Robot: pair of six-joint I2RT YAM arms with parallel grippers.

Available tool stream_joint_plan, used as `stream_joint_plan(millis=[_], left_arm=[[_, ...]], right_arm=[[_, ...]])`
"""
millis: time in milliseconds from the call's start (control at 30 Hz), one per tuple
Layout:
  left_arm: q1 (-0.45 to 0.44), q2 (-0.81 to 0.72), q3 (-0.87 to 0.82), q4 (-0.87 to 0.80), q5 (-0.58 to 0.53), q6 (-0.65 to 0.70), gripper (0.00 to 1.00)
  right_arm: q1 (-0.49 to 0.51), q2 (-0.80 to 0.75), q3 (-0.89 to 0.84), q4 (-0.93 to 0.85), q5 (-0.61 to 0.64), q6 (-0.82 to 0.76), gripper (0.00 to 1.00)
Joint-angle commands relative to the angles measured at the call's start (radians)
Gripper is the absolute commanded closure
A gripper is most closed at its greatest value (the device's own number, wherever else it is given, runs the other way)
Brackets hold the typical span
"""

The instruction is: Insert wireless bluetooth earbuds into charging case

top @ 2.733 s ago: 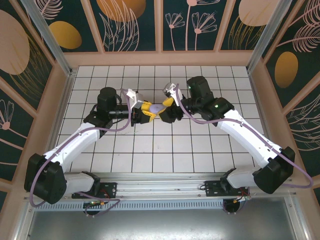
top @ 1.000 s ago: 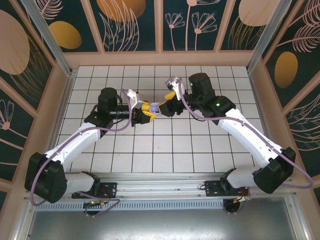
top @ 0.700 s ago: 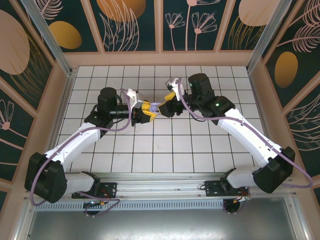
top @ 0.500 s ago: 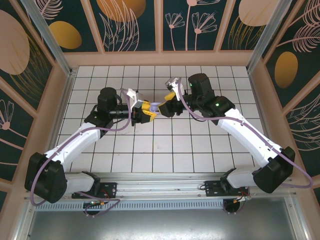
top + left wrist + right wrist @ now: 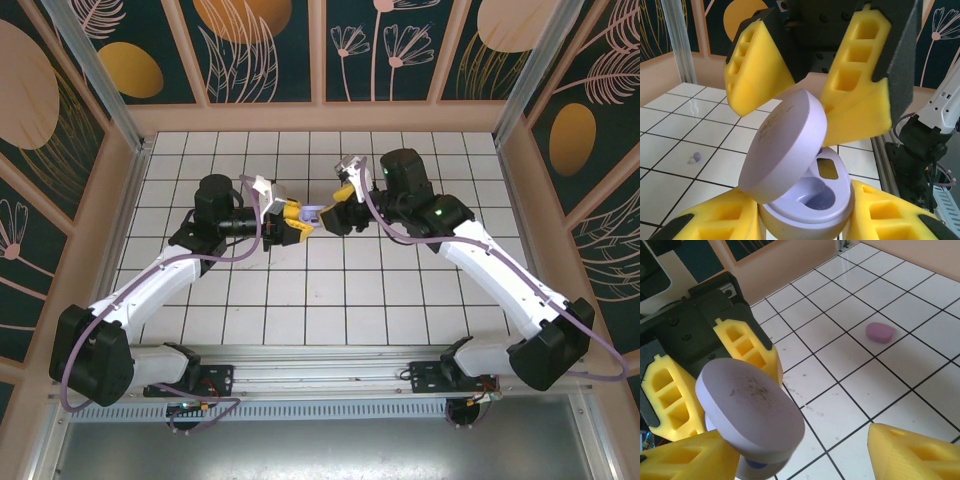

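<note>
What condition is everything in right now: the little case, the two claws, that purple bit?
Lilac oval plastic charging case: lid open, visible well empty.
Left gripper: shut on the case's base.
Right gripper: open, jaws straddling the lid.
Tiny lilac plastic earbud: lying loose on the tiled table.

"Where do the two arms (image 5: 170, 275) meet?"

"Above the middle of the white-tiled table (image 5: 400, 300), a little toward its far edge. The left gripper (image 5: 298, 221) reaches in from the left side and the right gripper (image 5: 332, 208) from the right, nearly tip to tip."

"Anything between them?"

"A small lilac charging case (image 5: 313, 211). It sits at the left gripper's yellow jaws, with the right gripper's jaws just beside it."

"And the arms themselves?"

"White, slanting inward from their bases at the near edge."
</note>
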Motion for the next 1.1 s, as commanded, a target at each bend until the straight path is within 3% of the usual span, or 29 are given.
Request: stream_joint_plan(millis=[0, 367, 633, 800, 1067], left_arm=[[0.002, 0.001, -0.009, 0.055, 0.031, -0.016, 1.00], [0.003, -0.023, -0.027, -0.001, 0.010, 0.072, 1.00], [0.002, -0.037, 0.000, -0.111, -0.037, 0.201, 1.00], [0.002, -0.036, -0.008, -0.085, -0.028, 0.189, 1.00], [0.004, -0.034, -0.037, 0.018, -0.045, 0.071, 1.00]], right_arm=[[-0.017, -0.012, -0.008, 0.044, 0.058, 0.049, 0.32], [-0.029, 0.120, 0.083, 0.061, 0.001, 0.133, 0.34], [-0.069, 0.109, 0.042, 0.094, -0.089, 0.202, 0.38], [-0.158, 0.112, 0.014, 0.098, -0.183, 0.283, 0.39], [-0.161, 0.053, -0.025, 0.081, -0.283, 0.239, 0.38]])
